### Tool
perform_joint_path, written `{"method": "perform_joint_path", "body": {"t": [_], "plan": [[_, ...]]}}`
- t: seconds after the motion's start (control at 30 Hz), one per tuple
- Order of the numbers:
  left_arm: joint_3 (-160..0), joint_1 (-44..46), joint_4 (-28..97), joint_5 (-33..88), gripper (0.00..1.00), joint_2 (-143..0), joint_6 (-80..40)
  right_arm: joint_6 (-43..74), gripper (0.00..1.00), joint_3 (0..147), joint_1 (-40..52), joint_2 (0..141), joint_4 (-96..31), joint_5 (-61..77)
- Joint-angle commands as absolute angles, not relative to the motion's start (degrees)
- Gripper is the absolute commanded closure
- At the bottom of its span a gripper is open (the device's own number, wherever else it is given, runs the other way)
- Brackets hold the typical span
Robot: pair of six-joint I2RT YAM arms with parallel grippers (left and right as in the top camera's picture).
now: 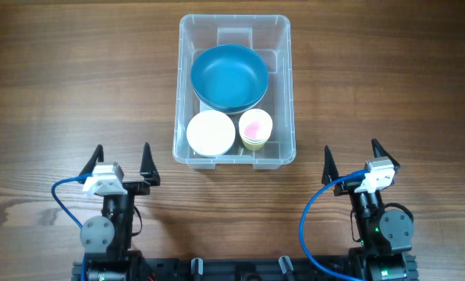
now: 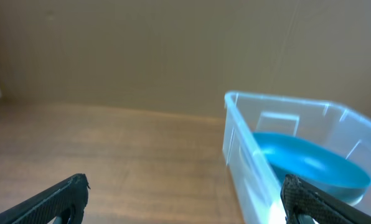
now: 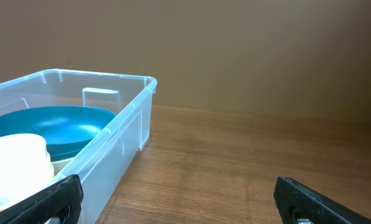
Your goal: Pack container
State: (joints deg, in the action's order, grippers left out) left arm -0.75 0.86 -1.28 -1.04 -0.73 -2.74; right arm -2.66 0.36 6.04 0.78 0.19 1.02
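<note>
Wide left claw (image 1: 122, 150); container (image 1: 232, 162) lengthwise away

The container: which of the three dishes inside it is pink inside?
The small pale cup in the container corner nearest the right gripper. The blue bowl is far larger, and the white bowl beside the cup is plain white.

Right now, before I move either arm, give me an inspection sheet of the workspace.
Surface: wooden table, brown grain.
Job's things: container upright, holding a blue bowl, a white bowl and a pink-lined cup.
Clutter: nothing seen.
Grippers: left gripper and right gripper open, empty, short of the container.
Cables: left blue cable and right blue cable loop beside their arms.
Surroundings: plain brown wall behind the table.
</note>
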Motion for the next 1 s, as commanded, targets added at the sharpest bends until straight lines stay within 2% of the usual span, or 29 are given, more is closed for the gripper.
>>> {"method": "perform_joint_path", "body": {"t": [0.0,0.33,0.97], "plan": [[-0.3,1.3,1.6,-0.8,0.0,-0.2,-0.8,-2.6,0.0,0.3,5.9,0.2,0.4,0.0],[-0.3,4.1,4.3,0.6,0.0,-0.2,-2.2,-2.6,0.0,0.3,5.9,0.2,0.4,0.0],[-0.3,3.6,4.3,0.6,0.0,-0.2,-2.2,-2.6,0.0,0.3,5.9,0.6,0.4,0.0]]}}
